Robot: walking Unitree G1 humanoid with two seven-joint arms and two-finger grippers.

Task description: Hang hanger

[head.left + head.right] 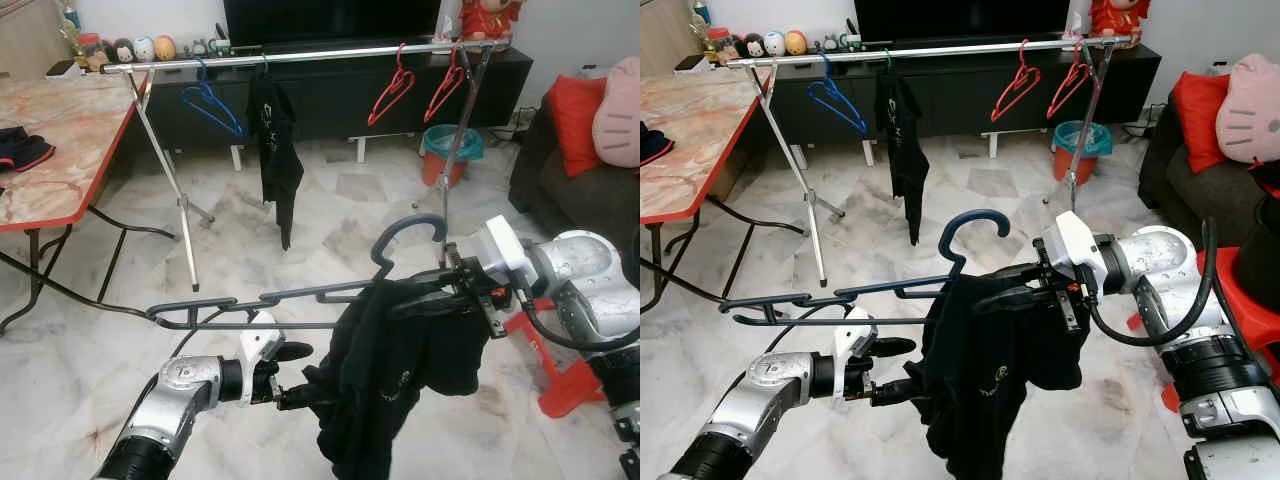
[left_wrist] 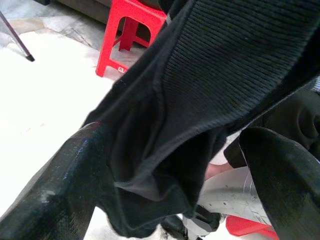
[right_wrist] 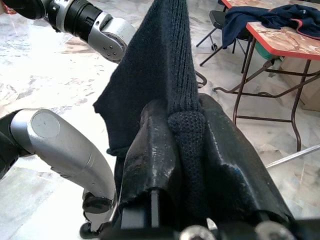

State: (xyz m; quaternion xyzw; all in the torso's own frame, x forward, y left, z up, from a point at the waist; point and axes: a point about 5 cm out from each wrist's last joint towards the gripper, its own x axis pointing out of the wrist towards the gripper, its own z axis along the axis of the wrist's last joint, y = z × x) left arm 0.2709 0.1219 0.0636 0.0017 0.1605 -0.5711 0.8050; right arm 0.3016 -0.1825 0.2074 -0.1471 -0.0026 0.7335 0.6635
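Observation:
A dark grey hanger (image 1: pixel 300 295) hangs level in mid-air, its hook (image 1: pixel 410 225) pointing up. A black garment (image 1: pixel 390 380) is draped over the hanger's right half and hangs down. My right gripper (image 1: pixel 420 295) is shut on the cloth-covered hanger arm; in the right wrist view both fingers (image 3: pixel 150 165) squeeze the knitted cloth (image 3: pixel 170 65). My left gripper (image 1: pixel 295 375) is low at the garment's left edge, open, and cloth (image 2: pixel 200 100) lies between its spread fingers (image 2: pixel 55 190). The clothes rail (image 1: pixel 320 55) stands further back across the room.
On the rail hang a blue hanger (image 1: pixel 210 105), a black garment (image 1: pixel 272 150) and two red hangers (image 1: pixel 392 90). A marble-top table (image 1: pixel 60 150) is at the left. A sofa (image 1: pixel 560 190) and a red stool (image 1: pixel 560 380) are at the right. A red bin with a teal liner (image 1: pixel 450 145) stands by the rail's right leg.

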